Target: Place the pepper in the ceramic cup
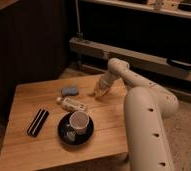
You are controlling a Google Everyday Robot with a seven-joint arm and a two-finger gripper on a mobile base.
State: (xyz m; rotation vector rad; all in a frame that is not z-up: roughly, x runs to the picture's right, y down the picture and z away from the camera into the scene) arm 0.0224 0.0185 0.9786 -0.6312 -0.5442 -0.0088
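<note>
The whitish ceramic cup (79,121) stands upright on a black round saucer (64,136) near the front of the wooden table (29,95). My gripper (99,90) points down at the table's far right part, behind and to the right of the cup, with its tip at or just above the tabletop. I do not see the orange-red pepper; it may be hidden at the gripper's tip.
A blue-grey rounded lump (69,91) lies left of the gripper. A white labelled tube (73,104) lies between the lump and the cup. A black flat bar (37,122) lies at the front left. My white arm (146,120) crosses the table's right edge.
</note>
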